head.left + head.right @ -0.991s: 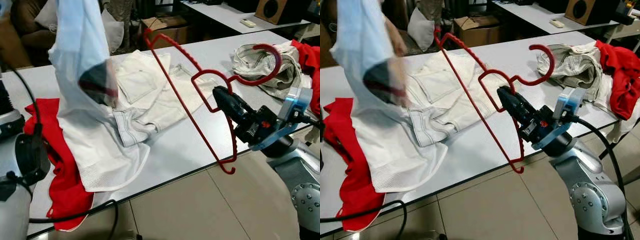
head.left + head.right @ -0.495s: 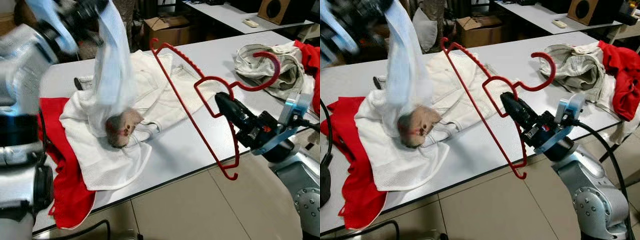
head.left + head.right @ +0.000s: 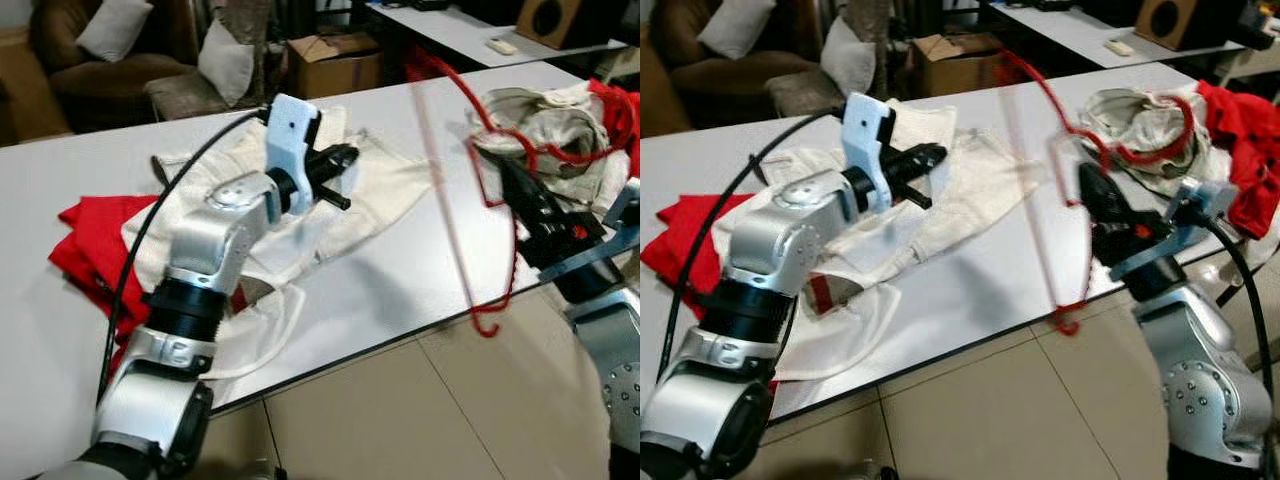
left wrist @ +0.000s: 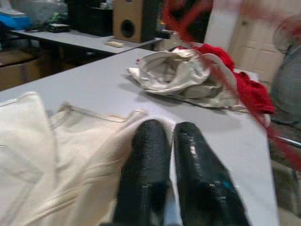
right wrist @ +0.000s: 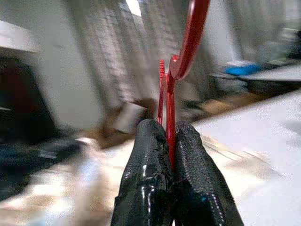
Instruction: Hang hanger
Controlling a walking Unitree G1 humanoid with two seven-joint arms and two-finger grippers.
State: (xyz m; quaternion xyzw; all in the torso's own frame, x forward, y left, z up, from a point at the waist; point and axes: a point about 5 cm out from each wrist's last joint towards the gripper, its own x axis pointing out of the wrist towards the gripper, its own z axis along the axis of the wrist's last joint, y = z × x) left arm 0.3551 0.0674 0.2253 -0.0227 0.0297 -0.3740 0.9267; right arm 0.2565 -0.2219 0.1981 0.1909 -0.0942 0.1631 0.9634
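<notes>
Red plastic, the hanger (image 3: 1065,190) is pinched near its neck between the pressed fingers of the right gripper (image 5: 170,162), held up blurred above the table's (image 3: 400,290) near edge; I see no rail, so hanging is not yet done. Over the white clothes (image 3: 375,185), the left gripper (image 4: 170,155) hangs with fingers together, holding white cloth. Open floor lies nearside; piled clothes (image 3: 1140,125) crowd the right.
</notes>
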